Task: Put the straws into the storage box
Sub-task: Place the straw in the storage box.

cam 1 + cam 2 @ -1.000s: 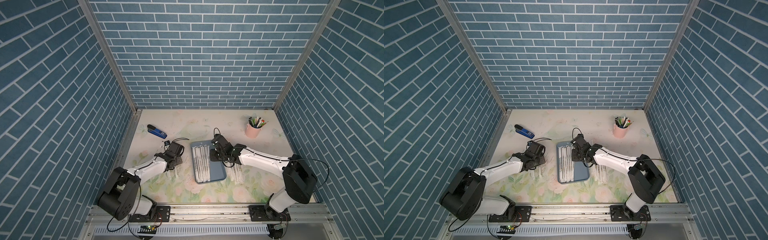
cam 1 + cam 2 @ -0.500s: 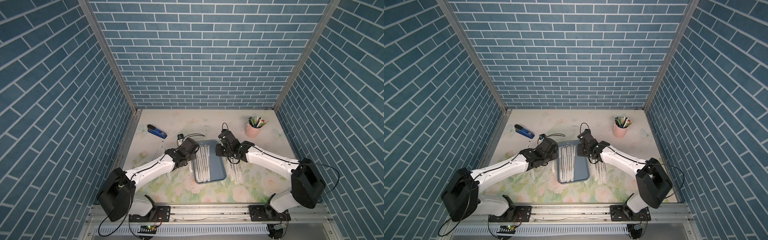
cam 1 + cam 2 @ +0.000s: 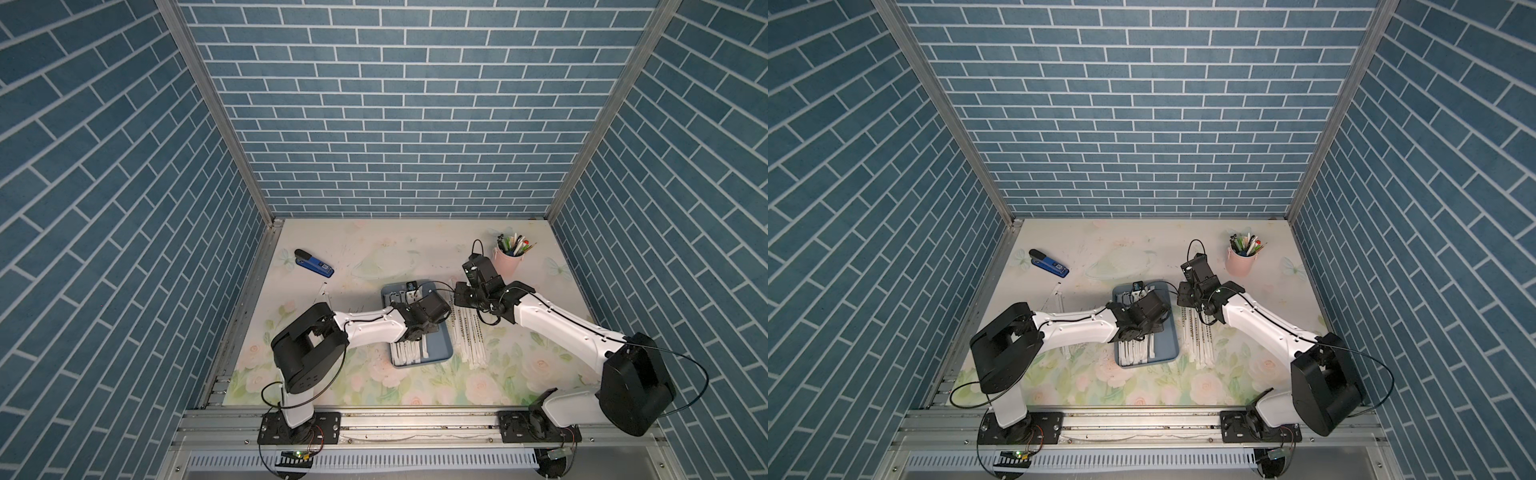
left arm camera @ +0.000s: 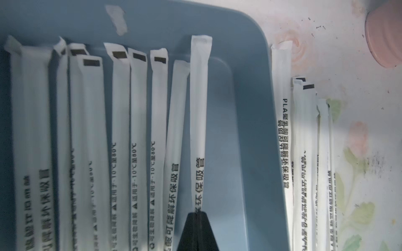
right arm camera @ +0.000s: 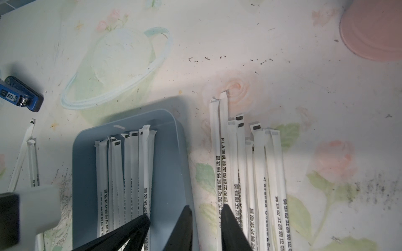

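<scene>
The storage box lies right under the left tool and is well stocked. At least eight straws lie side by side on its floor, off to one side of that tool, with their ends toward the far wall. A ninth, the held straw, is pinched between the tool's closed tips. It runs out ahead of the tool with its far end reaching the box's far wall. It looks about to be laid down, though I cannot tell whether it touches the floor.

The right tool hangs raised just outside the box wall with its tips apart, and nothing shows clamped between them. Beside and ahead of it, a loose row of some eight or nine straws lies on the tabletop, packed together close along the box's outer wall. Across the box from this tool, a pair of straws lies on the tabletop, and the left arm may hide others there.

My judgement is that the task is roughly half done, with ten or more straws left to move.

Further out there is one pink cup of pens beyond the right tool, and one stapler well apart from both tools.
</scene>
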### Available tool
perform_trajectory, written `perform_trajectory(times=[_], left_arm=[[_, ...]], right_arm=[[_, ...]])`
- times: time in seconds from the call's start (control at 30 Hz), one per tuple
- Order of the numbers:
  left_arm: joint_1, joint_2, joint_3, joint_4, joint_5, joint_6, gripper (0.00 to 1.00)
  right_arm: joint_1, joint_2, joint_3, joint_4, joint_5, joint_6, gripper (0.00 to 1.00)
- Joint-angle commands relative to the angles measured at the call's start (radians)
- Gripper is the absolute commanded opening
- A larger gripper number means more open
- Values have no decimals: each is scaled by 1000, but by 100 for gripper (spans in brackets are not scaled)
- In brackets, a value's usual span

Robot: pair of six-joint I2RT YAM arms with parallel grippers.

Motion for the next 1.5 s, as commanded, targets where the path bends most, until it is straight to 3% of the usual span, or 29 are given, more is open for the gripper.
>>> perform_trajectory(times=[0.0, 0.77, 1.0, 1.47], left_arm=[[-13, 28, 16, 5, 14, -22, 0], [-13, 33, 15, -49, -16, -30, 6], [-12, 23, 29, -53, -24, -23, 15], [-8, -36, 69, -97, -73, 17, 23]], right_arm=[[-6, -31, -18, -14, -1, -28, 25], [-13, -14, -19, 4, -31, -36, 24], [-13, -8, -23, 9, -42, -37, 23], [-16, -14, -44, 10, -49, -43, 22]])
